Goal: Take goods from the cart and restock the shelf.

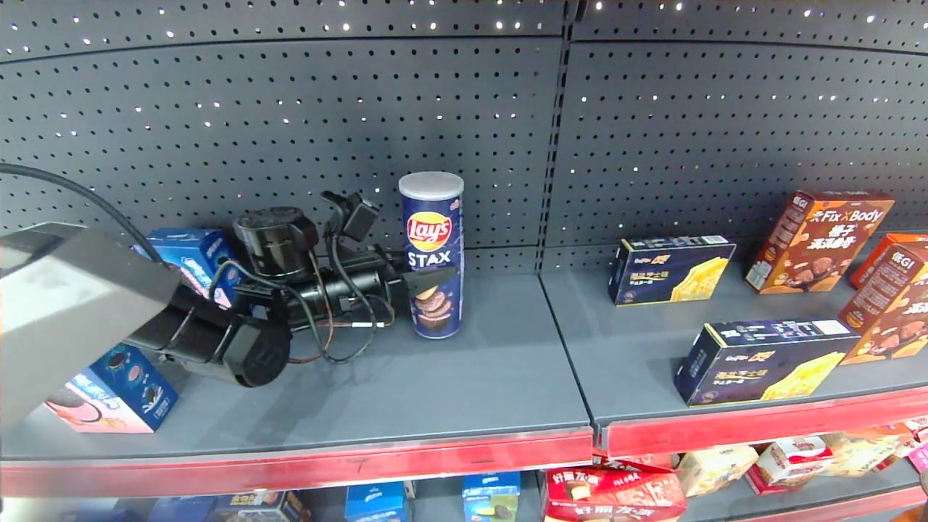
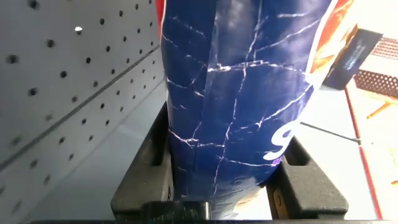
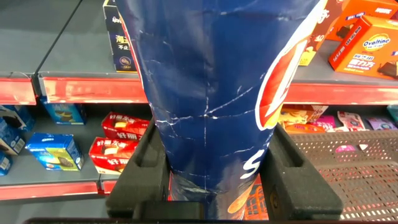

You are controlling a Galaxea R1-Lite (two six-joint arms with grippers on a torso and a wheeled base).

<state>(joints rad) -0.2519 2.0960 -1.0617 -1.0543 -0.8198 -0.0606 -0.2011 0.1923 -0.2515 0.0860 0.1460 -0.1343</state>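
- Chip can (image 1: 432, 254): blue tube, grey lid, upright on the grey shelf (image 1: 464, 384) near the back panel, clamped low in the left pincer (image 1: 433, 279).
- Second can (image 3: 217, 93): blue, apparently the same type, clamped in the right pincer (image 3: 214, 177).

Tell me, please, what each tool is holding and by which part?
The left tool grips the can on the shelf by its lower side; the right tool grips a second can, also low on its side.

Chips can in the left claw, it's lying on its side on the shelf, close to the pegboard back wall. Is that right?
Not quite. The chips can in the left claw stands upright on the shelf with its lid on top, as the head view shows. The rest holds: it is close to the pegboard back wall.
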